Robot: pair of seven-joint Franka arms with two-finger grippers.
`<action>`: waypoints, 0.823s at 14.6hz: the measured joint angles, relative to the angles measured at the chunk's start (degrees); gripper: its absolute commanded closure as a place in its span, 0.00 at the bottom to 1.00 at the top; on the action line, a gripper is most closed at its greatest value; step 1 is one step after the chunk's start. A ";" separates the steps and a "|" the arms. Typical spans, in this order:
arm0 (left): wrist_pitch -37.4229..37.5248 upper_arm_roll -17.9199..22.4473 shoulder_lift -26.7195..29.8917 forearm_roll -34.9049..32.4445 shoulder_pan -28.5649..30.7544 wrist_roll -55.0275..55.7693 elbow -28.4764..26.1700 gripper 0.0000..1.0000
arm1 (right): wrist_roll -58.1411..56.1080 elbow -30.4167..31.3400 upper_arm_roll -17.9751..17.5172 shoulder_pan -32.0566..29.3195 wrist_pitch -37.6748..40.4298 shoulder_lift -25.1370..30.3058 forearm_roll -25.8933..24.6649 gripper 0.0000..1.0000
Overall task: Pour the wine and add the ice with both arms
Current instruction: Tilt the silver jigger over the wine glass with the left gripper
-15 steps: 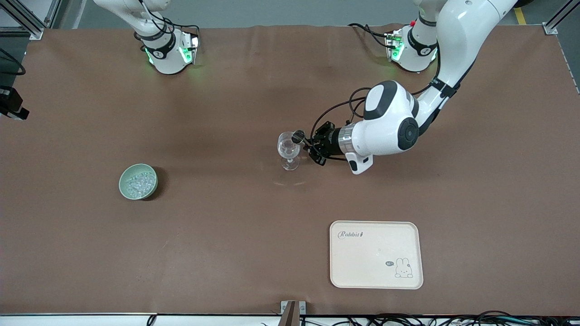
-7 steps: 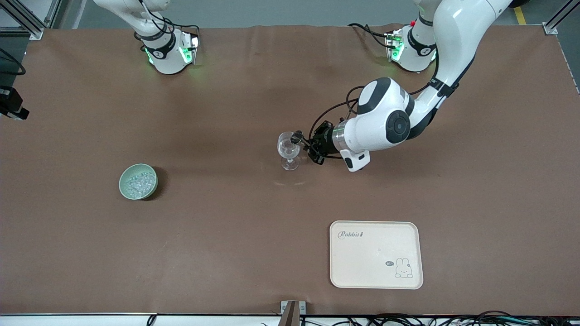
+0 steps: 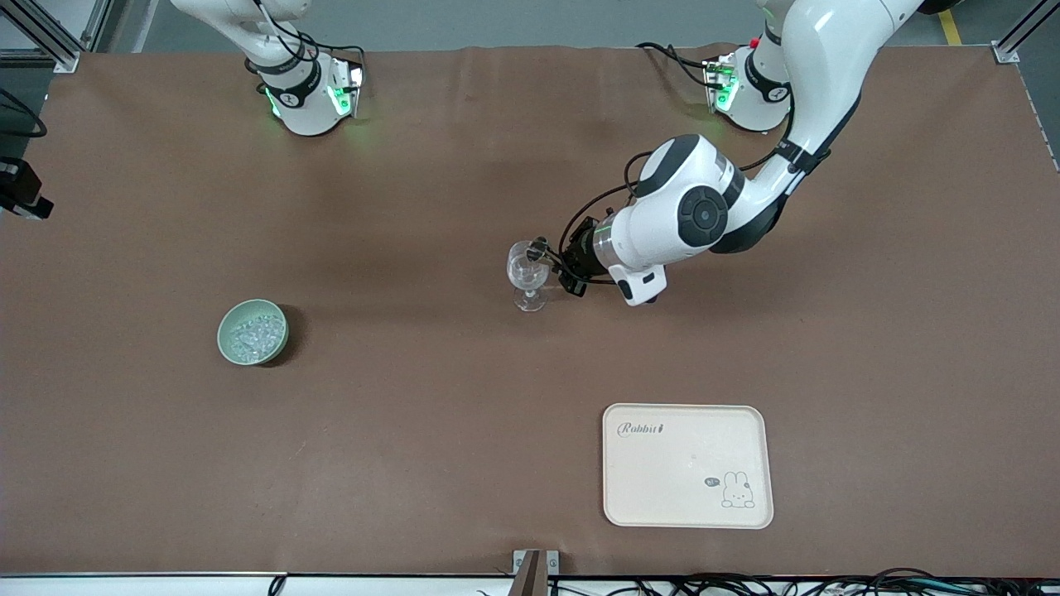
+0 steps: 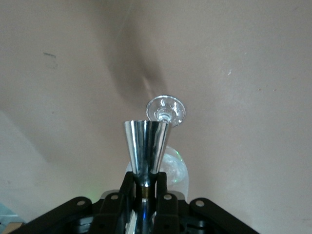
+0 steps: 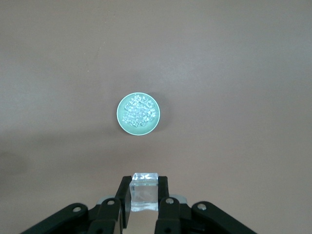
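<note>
robot lab, aluminium frame [image 3: 50, 37], cables [image 3: 828, 583]

I count two white arms on my screen, the left arm [image 3: 704, 215] reaching from the upper right of the frame and the right arm [image 3: 281, 58] at the upper left. On the table I see one stemmed glass [image 3: 527, 273], one pale green bowl [image 3: 252, 332] and one cream tray [image 3: 686, 465], and one steel jigger in the left gripper. The ice chunks [image 3: 253, 334] in the bowl are too many and too small to count, plus one clear cube [image 5: 144, 191] on the right wrist feed.
</note>
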State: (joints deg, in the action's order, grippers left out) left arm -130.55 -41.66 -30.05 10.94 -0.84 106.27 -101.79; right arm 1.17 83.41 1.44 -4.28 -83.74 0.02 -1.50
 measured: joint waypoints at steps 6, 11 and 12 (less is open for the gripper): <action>0.02 0.00 0.00 -0.50 -0.01 0.35 0.00 1.00 | 0.00 0.00 0.00 0.00 0.00 0.00 0.00 0.99; 0.30 0.02 -0.73 1.97 0.31 0.50 1.28 1.00 | 0.00 0.00 0.00 0.00 0.03 0.00 0.00 0.99; 0.72 0.01 -1.05 3.55 0.38 0.00 1.97 1.00 | 0.00 0.00 0.00 0.00 0.07 0.00 0.00 0.99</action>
State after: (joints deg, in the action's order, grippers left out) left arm -129.83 -41.65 -31.10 14.49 -0.46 106.27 -99.83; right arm 1.18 83.41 1.44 -4.28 -83.68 0.02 -1.50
